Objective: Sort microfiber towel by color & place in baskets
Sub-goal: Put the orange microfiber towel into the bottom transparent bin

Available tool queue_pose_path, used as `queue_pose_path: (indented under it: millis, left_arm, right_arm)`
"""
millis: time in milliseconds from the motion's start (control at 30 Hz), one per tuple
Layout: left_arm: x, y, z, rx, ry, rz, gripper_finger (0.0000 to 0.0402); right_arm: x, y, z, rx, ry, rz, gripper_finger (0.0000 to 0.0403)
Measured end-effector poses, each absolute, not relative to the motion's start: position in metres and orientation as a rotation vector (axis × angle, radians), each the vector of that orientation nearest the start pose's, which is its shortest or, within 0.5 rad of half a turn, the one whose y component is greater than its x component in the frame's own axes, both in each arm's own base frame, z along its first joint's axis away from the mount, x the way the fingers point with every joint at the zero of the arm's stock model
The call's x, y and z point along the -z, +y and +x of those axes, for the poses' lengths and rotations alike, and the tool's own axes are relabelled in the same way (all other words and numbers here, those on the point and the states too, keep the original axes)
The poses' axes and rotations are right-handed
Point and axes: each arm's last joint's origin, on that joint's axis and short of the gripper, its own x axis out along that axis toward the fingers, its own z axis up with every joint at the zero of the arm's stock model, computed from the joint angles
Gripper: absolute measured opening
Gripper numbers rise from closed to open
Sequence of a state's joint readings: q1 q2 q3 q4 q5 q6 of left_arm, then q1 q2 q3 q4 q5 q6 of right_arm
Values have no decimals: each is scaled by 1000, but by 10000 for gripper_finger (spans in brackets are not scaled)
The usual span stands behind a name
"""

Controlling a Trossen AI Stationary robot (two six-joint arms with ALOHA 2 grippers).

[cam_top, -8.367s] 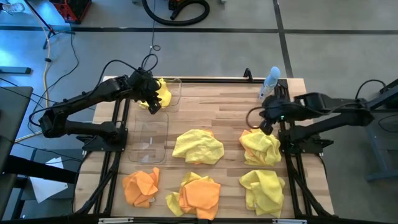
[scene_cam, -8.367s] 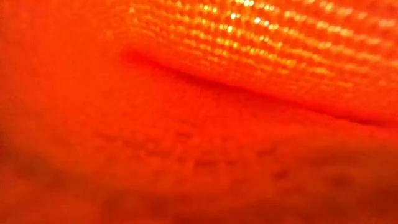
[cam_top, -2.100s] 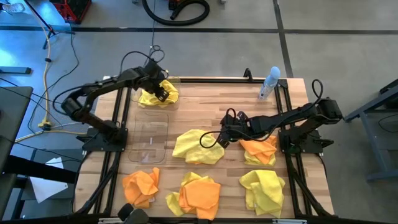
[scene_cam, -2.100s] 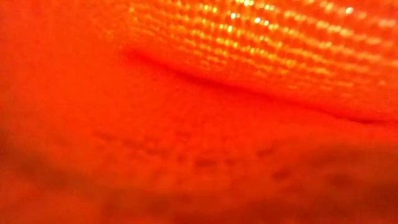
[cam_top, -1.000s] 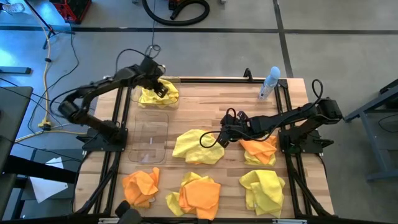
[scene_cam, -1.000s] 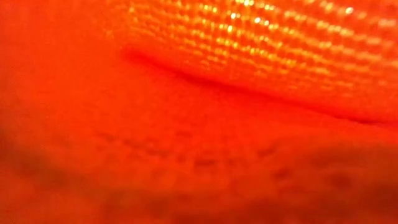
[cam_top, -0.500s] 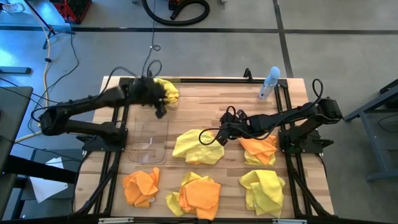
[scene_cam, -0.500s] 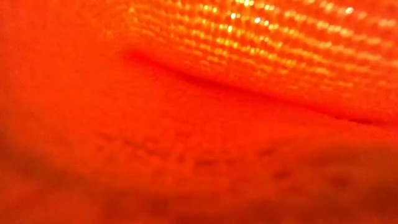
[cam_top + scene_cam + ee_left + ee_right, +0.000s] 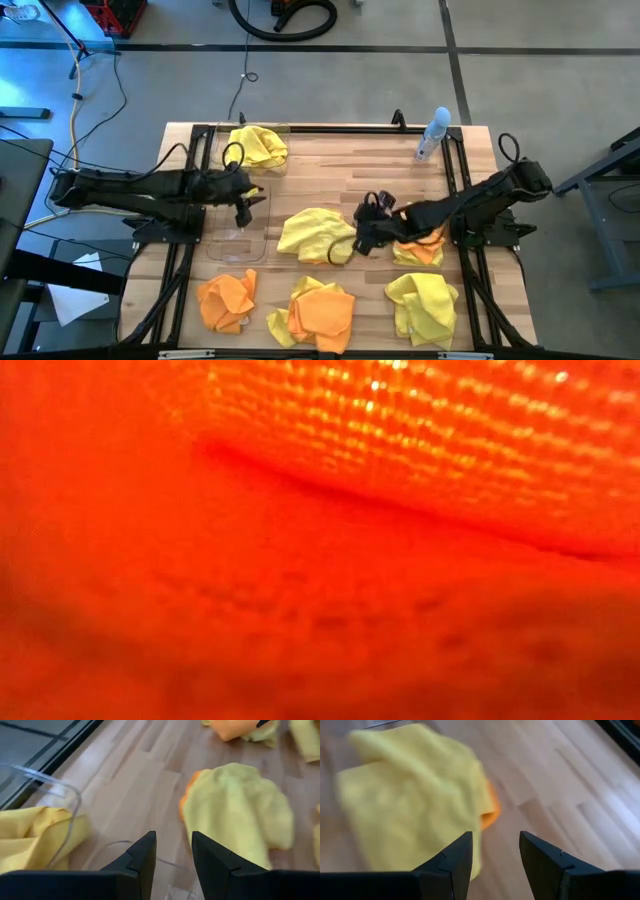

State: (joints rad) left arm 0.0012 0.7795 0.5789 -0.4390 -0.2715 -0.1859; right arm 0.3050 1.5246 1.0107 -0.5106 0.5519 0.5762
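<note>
My left gripper [image 9: 244, 207] [image 9: 174, 856] hangs open and empty over the near see-through basket [image 9: 240, 222]. The far basket [image 9: 272, 150] holds yellow towels [image 9: 256, 146]. My right gripper [image 9: 360, 238] [image 9: 495, 854] is open and empty at the right edge of the crumpled yellow towel [image 9: 316, 236] [image 9: 410, 795] lying mid-table. An orange edge [image 9: 490, 815] peeks out from under that towel. An orange towel [image 9: 420, 248] lies under my right arm. In the low view, orange cloth [image 9: 320, 540] fills the whole picture.
Along the near edge lie two orange towels [image 9: 226, 298] [image 9: 316, 310] and a yellow towel [image 9: 422, 305]. A slim clear spray bottle [image 9: 432, 135] stands at the far right. Bare wood [image 9: 340, 170] shows between the far basket and the bottle.
My left gripper has swung away from the far basket toward the table's near edge and now hangs over the near basket; the yellow towels stay in the far basket. My right gripper has shifted a little toward the near edge along the middle yellow towel.
</note>
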Motion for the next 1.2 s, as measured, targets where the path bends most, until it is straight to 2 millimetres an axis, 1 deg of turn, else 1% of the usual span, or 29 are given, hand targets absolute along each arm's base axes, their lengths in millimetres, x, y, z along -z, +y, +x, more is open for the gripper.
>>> queue_pose_path:
  millis: [200,333,400,500,633,733,833,900,967,1067,1200]
  left_arm:
    - [-235,-9,163,-227,575,-67,112]
    - [-234,-17,163,-179,573,-52,112]
    - [-236,-21,163,-162,553,-42,112]
    - [-238,-25,164,-153,525,-28,112]
    - [-238,-28,164,-141,519,-30,112]
    - [-238,-30,163,-130,518,-35,112]
    - [-239,-32,163,-121,511,-50,112]
    - [-240,-34,164,-112,497,-61,112]
    - [-241,-37,163,-98,493,-66,112]
    - [-241,-42,166,-78,479,-64,112]
    - [-241,-50,177,-57,471,-72,112]
  right_arm:
    - [-220,113,277,342,832,58,158]
    - [-222,128,273,287,805,55,158]
    - [-224,132,276,269,764,82,158]
    - [-226,138,286,209,691,101,160]
    - [-223,148,303,76,606,32,173]
    - [-221,153,315,55,613,-33,188]
    - [-228,154,324,71,637,-57,203]
    - [-232,154,326,83,671,-71,211]
    - [-234,153,324,94,721,-87,219]
    - [-235,150,317,137,802,-56,223]
    - [-225,143,305,227,929,-38,223]
